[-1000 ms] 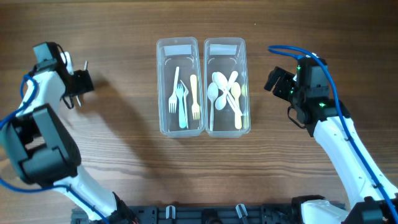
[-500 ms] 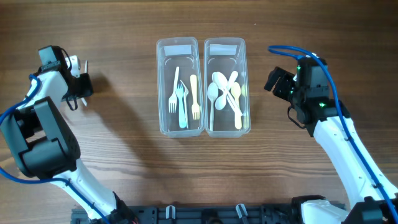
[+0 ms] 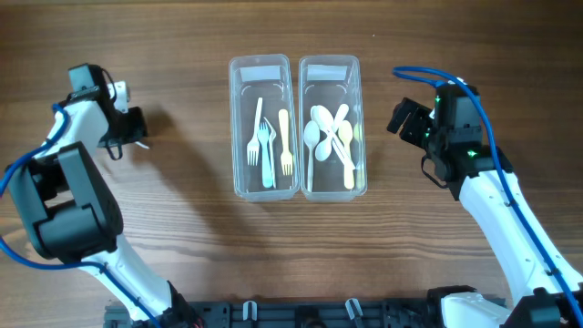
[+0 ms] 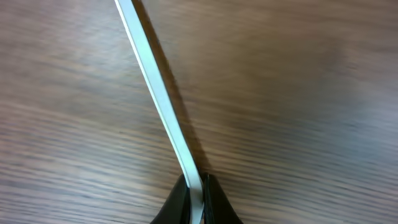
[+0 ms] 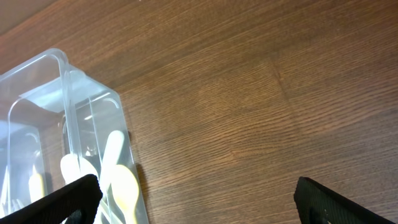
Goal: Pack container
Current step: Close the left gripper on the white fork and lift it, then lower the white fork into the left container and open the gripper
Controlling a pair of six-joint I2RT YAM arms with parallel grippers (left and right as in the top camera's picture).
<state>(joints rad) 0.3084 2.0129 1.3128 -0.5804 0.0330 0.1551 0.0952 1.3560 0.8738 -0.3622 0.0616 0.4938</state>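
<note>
Wooden table (image 3: pixel 182 237): left tool (image 4: pixel 196 186) clamped on a thin white strip (image 4: pixel 158 93) (seen edge-on), right tool (image 5: pixel 196 190) spread apart.

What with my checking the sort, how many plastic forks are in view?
3, all in the left clear plastic bin: a white fork, a pale blue fork, a yellow fork. The thin white piece in the left claw may be another.

The overhead camera looks straight down on the whole table (image 3: pixel 182 237), with the two clear containers (image 3: pixel 299 109) at its middle. The left wrist camera hangs very near the wood toward the left edge, seeing only the tips of the left gripper (image 4: pixel 196 200) and a white strip (image 4: pixel 158 93). The right wrist camera looks slanted at the right container (image 5: pixel 64 68), which it shares with the overhead view.
</note>
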